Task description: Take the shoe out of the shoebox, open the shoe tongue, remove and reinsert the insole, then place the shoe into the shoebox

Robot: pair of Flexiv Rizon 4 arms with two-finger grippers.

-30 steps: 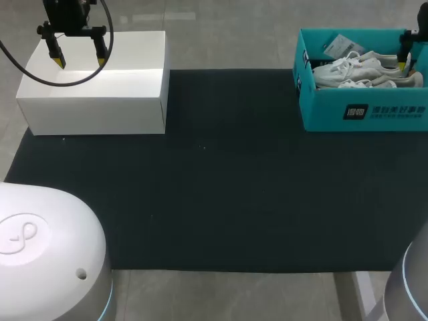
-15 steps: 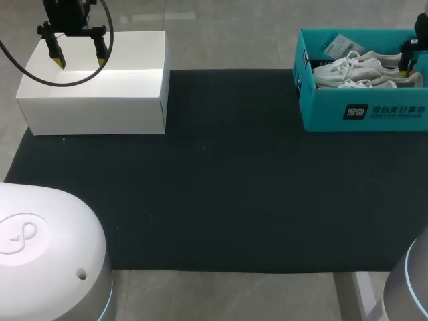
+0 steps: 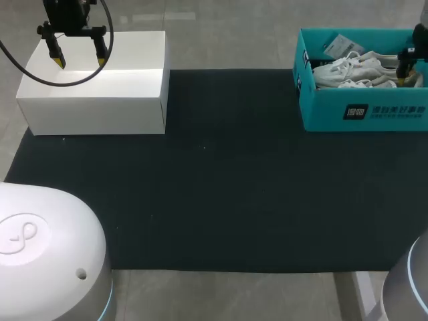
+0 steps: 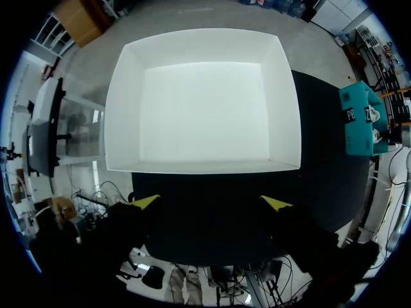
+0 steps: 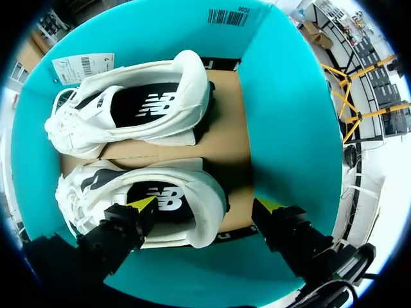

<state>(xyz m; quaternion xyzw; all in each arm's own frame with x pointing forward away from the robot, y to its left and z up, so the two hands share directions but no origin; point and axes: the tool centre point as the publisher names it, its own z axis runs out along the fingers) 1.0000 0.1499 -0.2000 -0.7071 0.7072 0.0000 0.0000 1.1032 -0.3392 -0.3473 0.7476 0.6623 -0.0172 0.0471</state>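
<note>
A teal shoebox (image 3: 364,110) stands at the table's back right, holding two white shoes (image 3: 354,67) side by side. In the right wrist view the nearer shoe (image 5: 148,199) lies with its heel between my right gripper's (image 5: 205,205) open fingers; the far finger stands clear of the heel. The second shoe (image 5: 128,106) lies beyond it in the shoebox (image 5: 282,109). My right gripper (image 3: 408,70) sits low inside the box at the view's right edge. My left gripper (image 3: 80,62) hangs open above a white box (image 3: 93,100) at the back left, holding nothing (image 4: 212,202).
A black mat (image 3: 221,187) covers the middle of the table between the white box (image 4: 202,109) and the shoebox. A paper tag (image 5: 82,64) lies in the shoebox's far corner beside the shoes' toes.
My right gripper has dropped lower into the shoebox, down around the nearer shoe's heel. The left arm has not moved.
</note>
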